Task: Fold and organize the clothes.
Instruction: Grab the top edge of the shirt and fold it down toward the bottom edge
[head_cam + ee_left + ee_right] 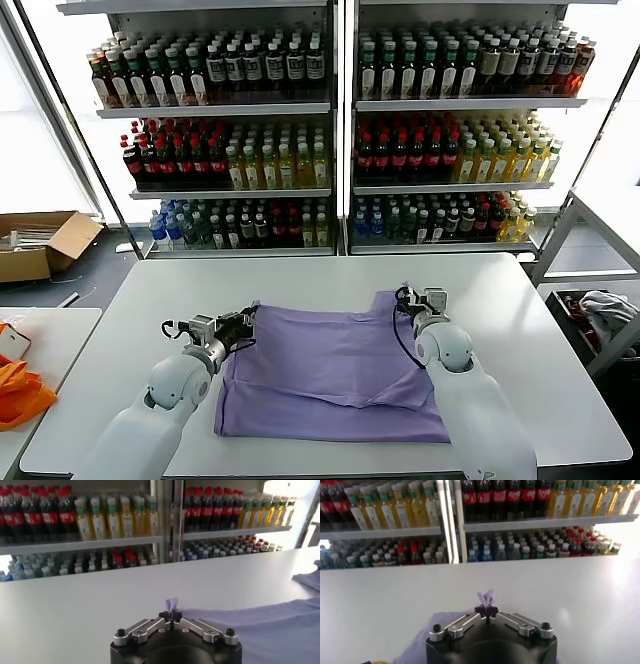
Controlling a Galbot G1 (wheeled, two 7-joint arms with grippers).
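A lavender-purple T-shirt [330,375] lies folded over on the white table [150,300]. My left gripper [246,322] is shut on the shirt's far left corner; a small tuft of purple fabric [171,604] pokes out between its closed fingertips in the left wrist view. My right gripper [410,297] is shut on the far right corner, with a tuft of fabric [486,598] pinched between its fingertips in the right wrist view. Both grippers are near the far edge of the shirt. No printed graphic or neck label shows.
Shelves of bottled drinks [330,130] stand behind the table. A cardboard box [40,245] sits on the floor at the far left. An orange item [18,390] lies on a side table at the left. A bin with cloth [600,310] is at the right.
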